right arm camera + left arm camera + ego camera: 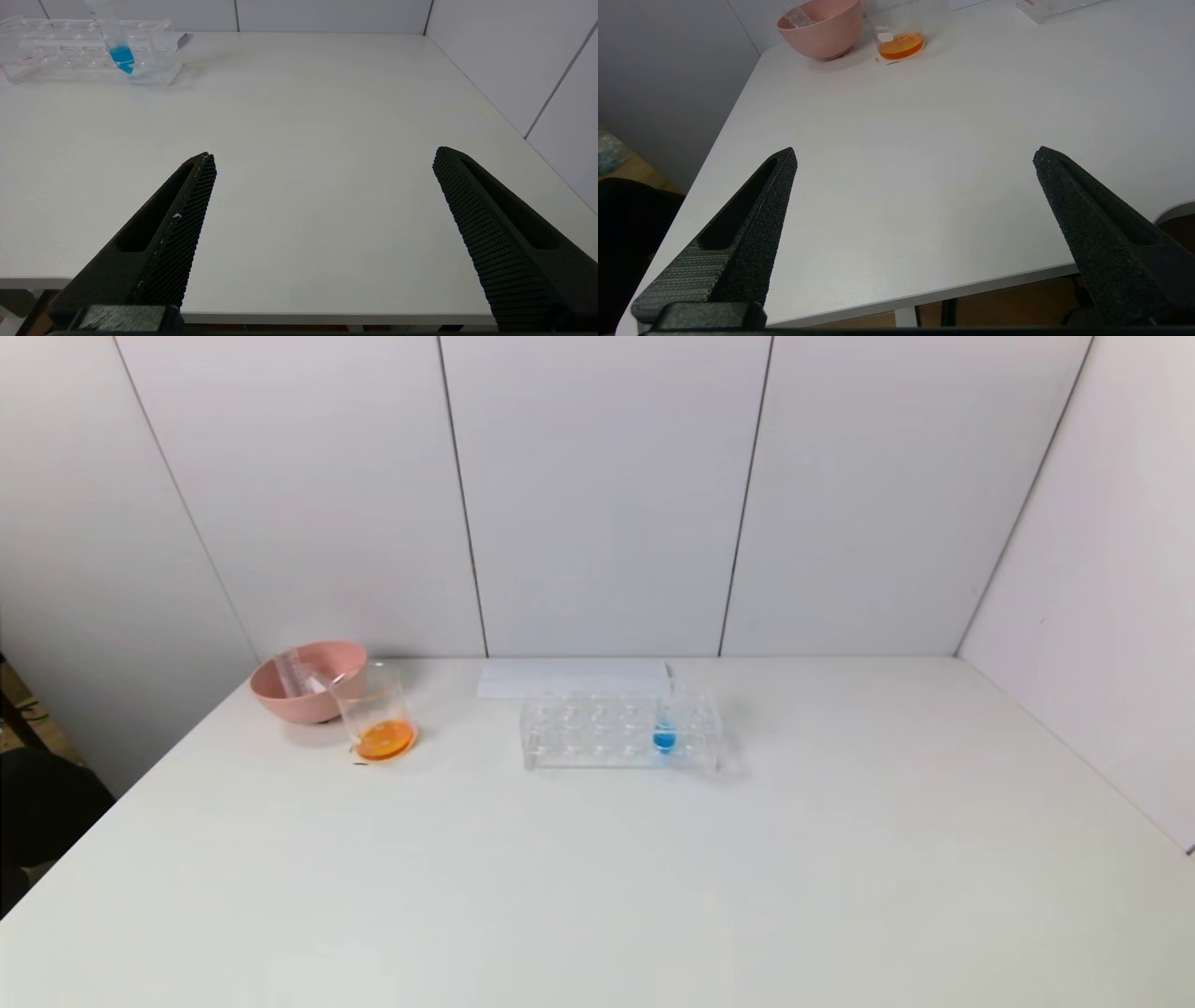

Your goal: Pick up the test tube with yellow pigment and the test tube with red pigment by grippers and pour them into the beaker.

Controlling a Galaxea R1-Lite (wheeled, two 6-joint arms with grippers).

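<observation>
The beaker [378, 714] stands at the back left of the table with orange liquid [900, 46] in its bottom. No test tube with yellow pigment or test tube with red pigment is in view; clear tubes [297, 674] with no colour in them lie in the pink bowl. My left gripper [915, 156] hangs open over the table's front left edge, far short of the beaker, with nothing between its fingers. My right gripper [322, 156] is open and empty over the front right edge. Neither gripper shows in the head view.
A pink bowl [322, 705] sits just behind and left of the beaker. A clear tube rack [597, 733] at the back centre holds one blue-liquid tube [665, 733]. A flat white sheet [574, 677] lies behind the rack. Walls close the table's far and right sides.
</observation>
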